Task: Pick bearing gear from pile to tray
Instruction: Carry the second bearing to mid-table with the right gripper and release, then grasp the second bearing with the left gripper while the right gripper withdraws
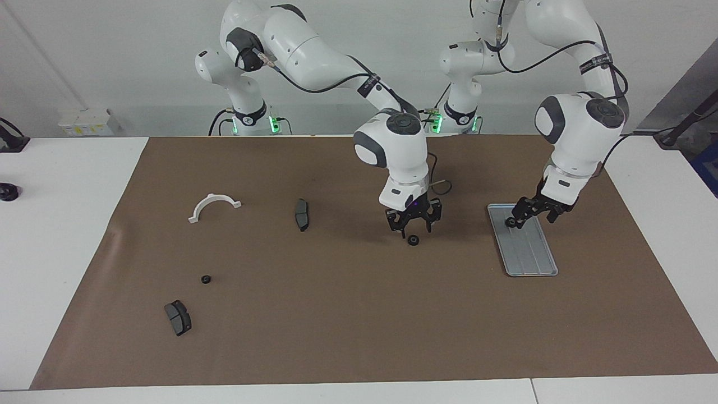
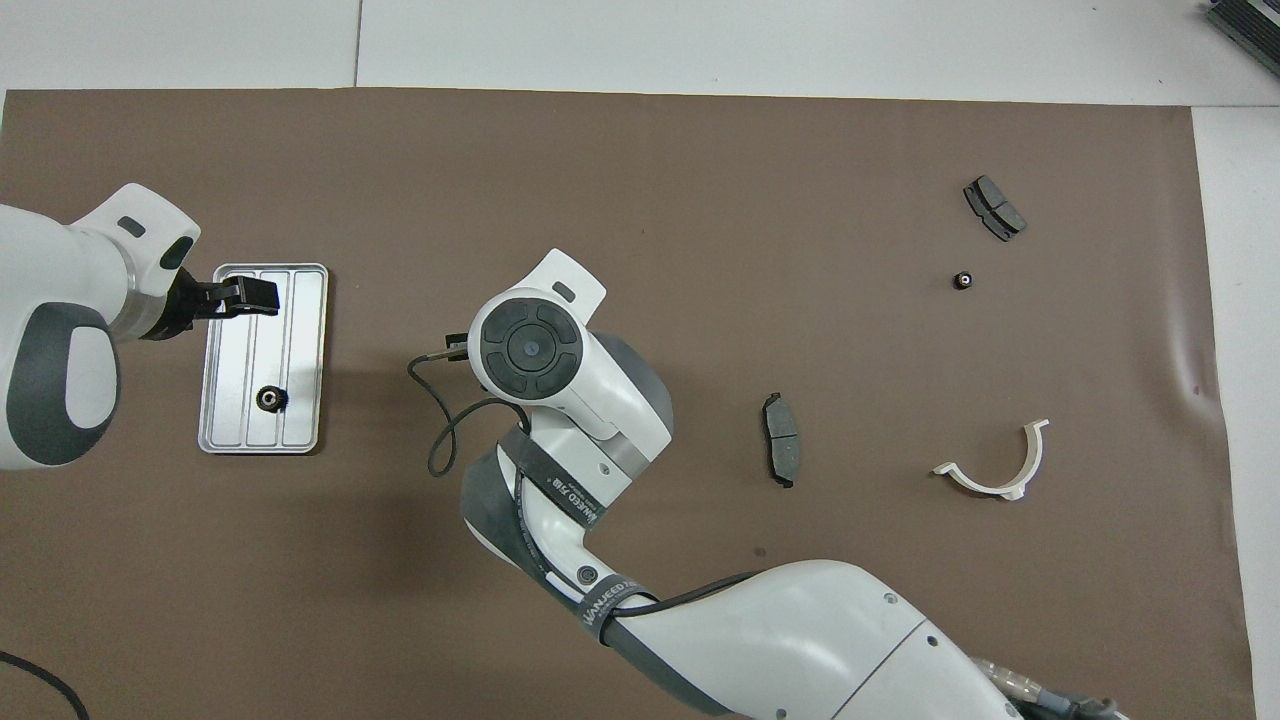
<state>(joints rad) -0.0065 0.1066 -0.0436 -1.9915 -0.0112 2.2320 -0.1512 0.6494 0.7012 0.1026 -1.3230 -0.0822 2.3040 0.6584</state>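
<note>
Over tray, my left hand open, 1 gear lies inside. My right hand spread above second gear on tabletop mid-mat. Lift straight, avoid nudging gear.

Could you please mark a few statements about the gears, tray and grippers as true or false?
1. A gear lies in the tray. True.
2. The right gripper holds a gear. False: it is open, and a second gear lies on the mat just under it.
3. The left gripper is open over the tray. True.
4. The white bracket lies in the tray. False: it is on the mat, toward the right arm's end of the table.
</note>
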